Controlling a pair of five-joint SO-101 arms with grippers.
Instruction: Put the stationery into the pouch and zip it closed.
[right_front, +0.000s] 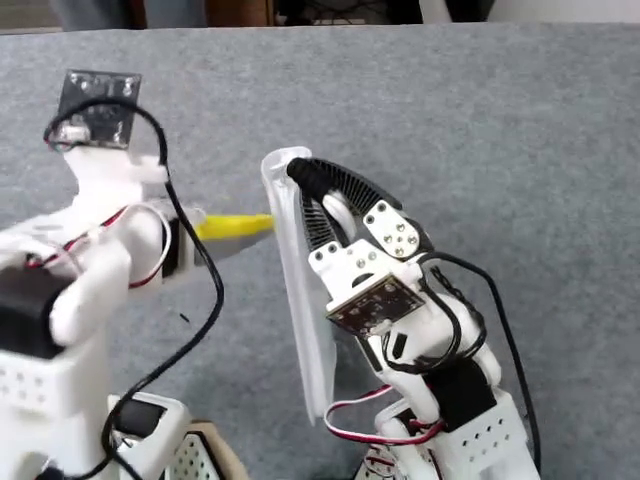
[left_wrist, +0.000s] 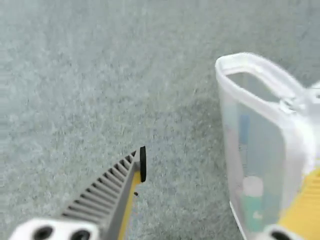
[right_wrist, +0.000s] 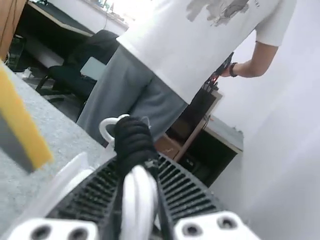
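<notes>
Grey table (right_front: 500, 120): carries a translucent pouch (right_front: 300, 290) standing on edge at centre. Its long axis runs from near the arms' bases towards the far side, and its mouth is open.

Right gripper (right_front: 300, 172): black fingers are pinched on the rim at the pouch's far end.

Left gripper (left_wrist: 225, 172): spread wide, just beside the pouch's side wall, with the yellow finger pointing at it.

Inside, seen through the wall: a blue pen (left_wrist: 243, 135) and a white-capped item (left_wrist: 252, 192).

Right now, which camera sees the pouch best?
Left wrist view: the pouch stands open, its clear side showing stationery inside. The high view has it edge-on in the right pincer; the right wrist view catches its white rim.
</notes>
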